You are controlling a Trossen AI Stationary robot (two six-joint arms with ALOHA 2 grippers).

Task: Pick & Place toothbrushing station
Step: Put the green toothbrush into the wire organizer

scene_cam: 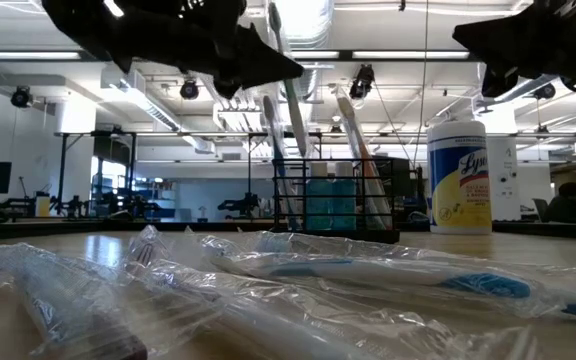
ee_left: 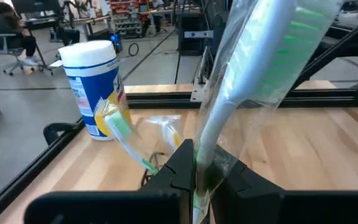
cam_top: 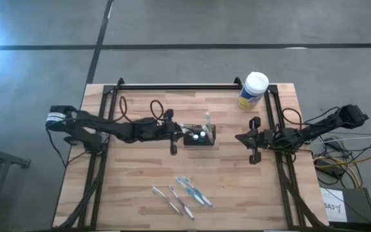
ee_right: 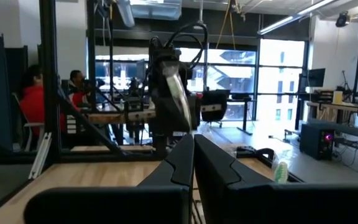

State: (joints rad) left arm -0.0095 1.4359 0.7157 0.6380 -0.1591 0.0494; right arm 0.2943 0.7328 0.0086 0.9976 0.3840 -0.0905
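Observation:
The black slotted caddy (cam_top: 201, 136) stands on the wooden table's middle; it also shows in the low view (scene_cam: 333, 195), with wrapped toothbrushes (ee_left: 118, 124) standing in it. My left gripper (cam_top: 184, 133) is at the caddy's left side, above it in the low view (scene_cam: 286, 65), and shut on a wrapped white toothbrush with green bristles (ee_left: 278, 56). My right gripper (cam_top: 239, 138) hangs shut and empty to the caddy's right (ee_right: 194, 146). My left gripper pinches the toothbrush's handle (ee_left: 205, 149) between its two fingers, through the clear wrapper. The fingers come level from the table's left and lie across the handle. The toothbrush stands nearly upright, head up (scene_cam: 273, 20), and its lower part reaches down toward the caddy.
A yellow wipes canister with a white lid (cam_top: 253, 90) stands at the far right. Several wrapped toothbrushes (cam_top: 182, 193) lie on the table's near middle, close before the low camera (scene_cam: 348, 275). Black frame rails (cam_top: 172, 87) run along the table's sides and far edge.

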